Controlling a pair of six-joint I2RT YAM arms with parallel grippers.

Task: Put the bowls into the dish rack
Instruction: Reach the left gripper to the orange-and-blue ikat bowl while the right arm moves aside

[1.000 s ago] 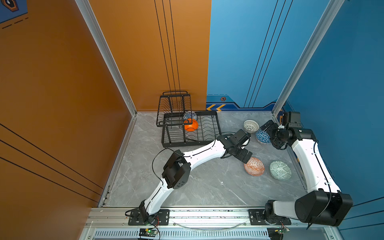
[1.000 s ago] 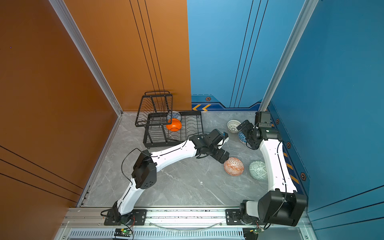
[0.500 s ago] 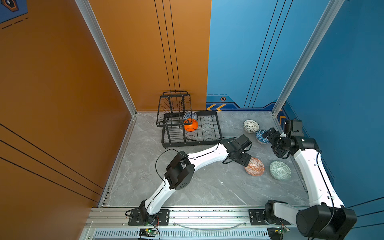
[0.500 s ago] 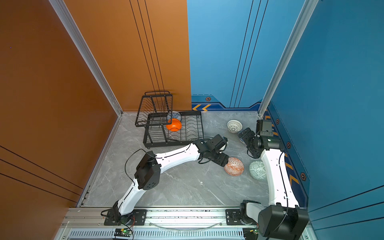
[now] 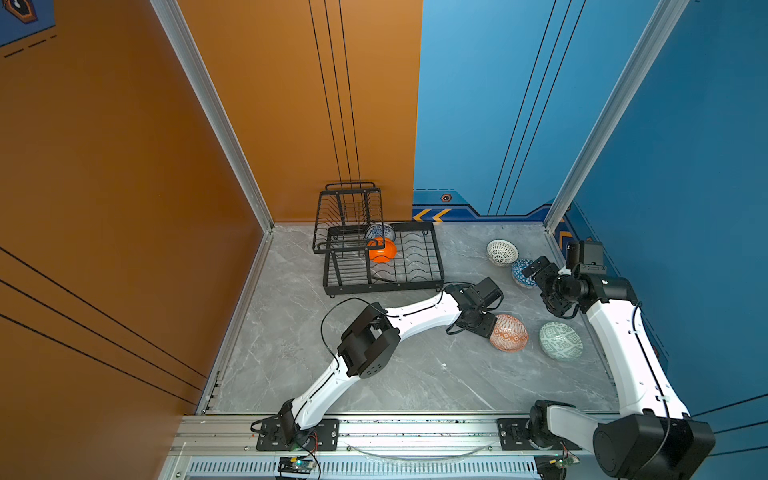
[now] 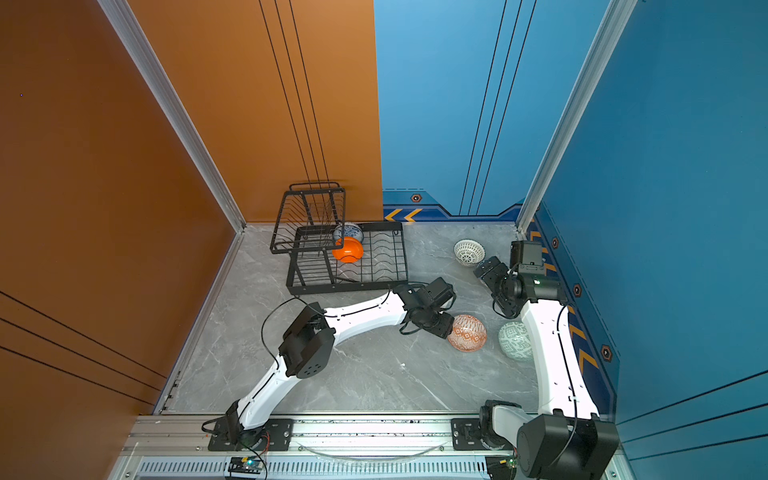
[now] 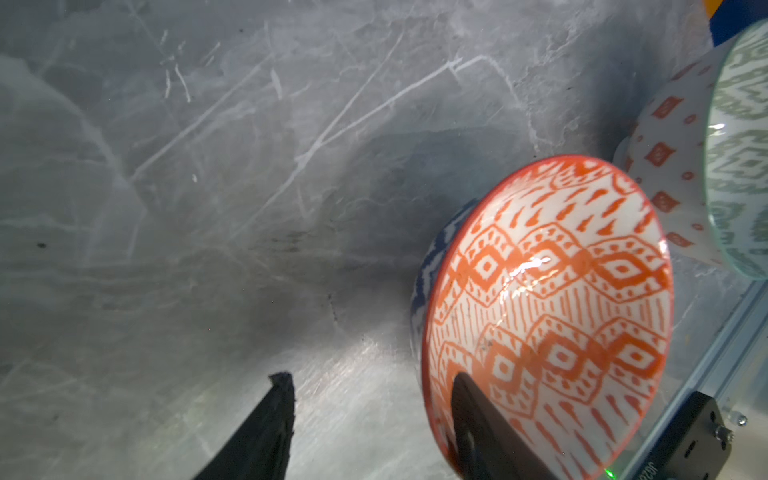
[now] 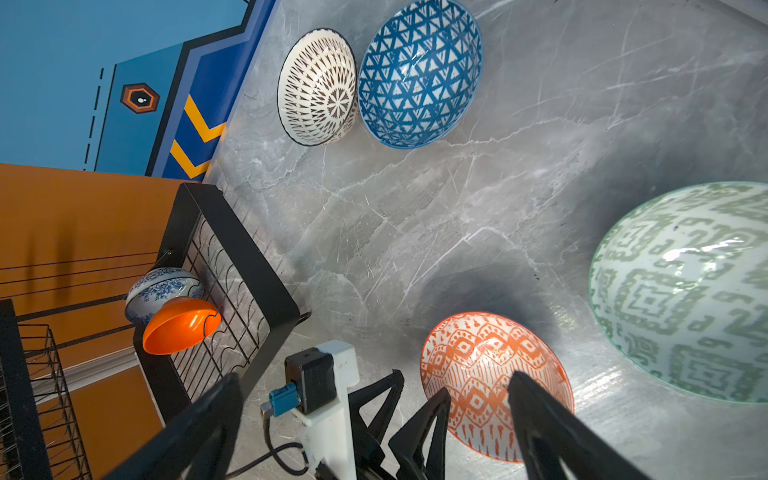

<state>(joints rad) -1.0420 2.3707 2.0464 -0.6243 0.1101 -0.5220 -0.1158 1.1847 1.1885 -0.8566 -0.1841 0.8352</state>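
Note:
The orange-white geometric bowl [image 5: 509, 332] [image 6: 467, 332] [image 7: 561, 311] [image 8: 486, 365] stands upright on the grey table. My left gripper [image 5: 490, 328] [image 6: 446, 328] [image 7: 372, 378] straddles its near rim, one finger inside and the other outside with a gap, so it is open. My right gripper [image 5: 540, 286] [image 6: 492, 291] [image 8: 374, 376] hovers wide open and empty, partly covering the blue triangle-patterned bowl [image 5: 521, 272] [image 8: 419, 75]. The white lattice bowl [image 5: 502, 252] [image 8: 318, 87] touches it. The pale green bowl [image 5: 560, 340] [image 8: 685, 291] lies at the right. The dish rack [image 5: 419, 282] [image 6: 386, 284] holds the orange bowl [image 5: 382, 249] and the floral bowl [image 5: 380, 230].
The rack's raised basket tier [image 5: 347, 216] stands by the orange back wall. The right wall and an aluminium rail [image 7: 715, 374] run close behind the pale green bowl. The left arm's elbow [image 5: 365, 345] hangs over mid-table.
The left gripper slid onto the orange-white bowl's rim and its jaws narrowed. The right arm drew back from the blue triangle-patterned bowl toward the front, jaws still wide.

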